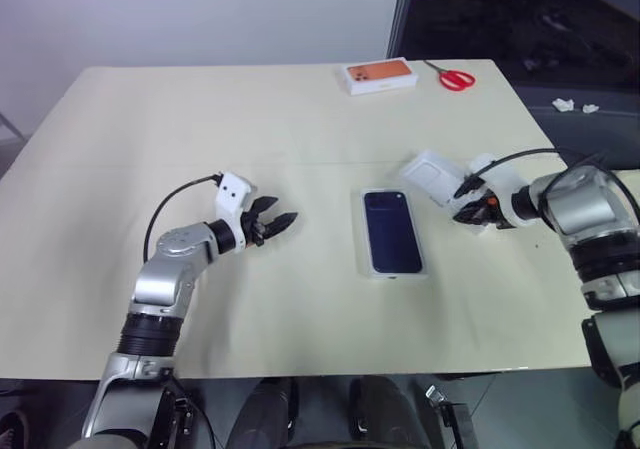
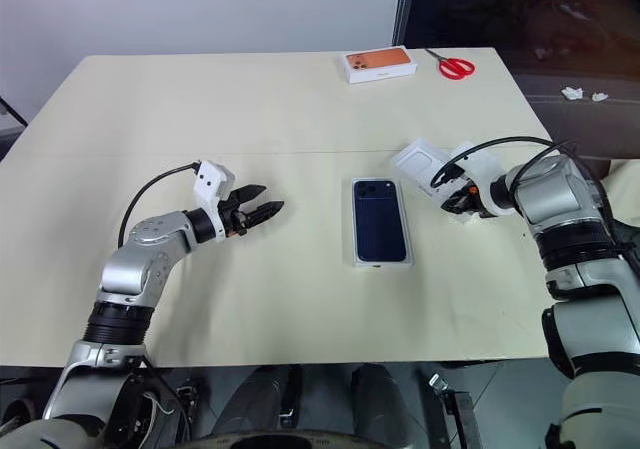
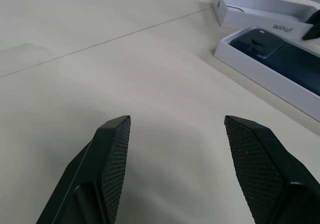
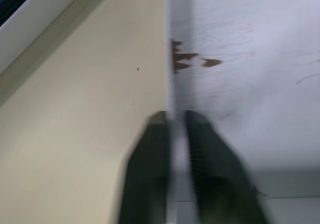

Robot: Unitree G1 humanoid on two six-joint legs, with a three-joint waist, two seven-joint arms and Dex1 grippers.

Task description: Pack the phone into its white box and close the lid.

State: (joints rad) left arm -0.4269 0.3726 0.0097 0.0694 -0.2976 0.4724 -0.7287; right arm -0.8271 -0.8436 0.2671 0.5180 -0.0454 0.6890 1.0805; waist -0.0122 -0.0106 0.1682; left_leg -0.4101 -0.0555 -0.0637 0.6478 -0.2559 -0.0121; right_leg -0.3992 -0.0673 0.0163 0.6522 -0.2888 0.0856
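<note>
To the left my left gripper [image 1: 272, 221] hangs open and empty, mid-table the phone [image 1: 391, 231] lies in the white box [image 1: 367, 269], and beyond toward the right edge my right gripper [image 2: 462, 201] pinches the lid [image 2: 421, 163] wall, light, stiff cardboard, likely slippery

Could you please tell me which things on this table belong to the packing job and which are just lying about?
For the job:
- phone, already lying in the white box
- lid, its edge pinched by the right tool

Lying about:
- orange-faced box
- red scissors
</note>
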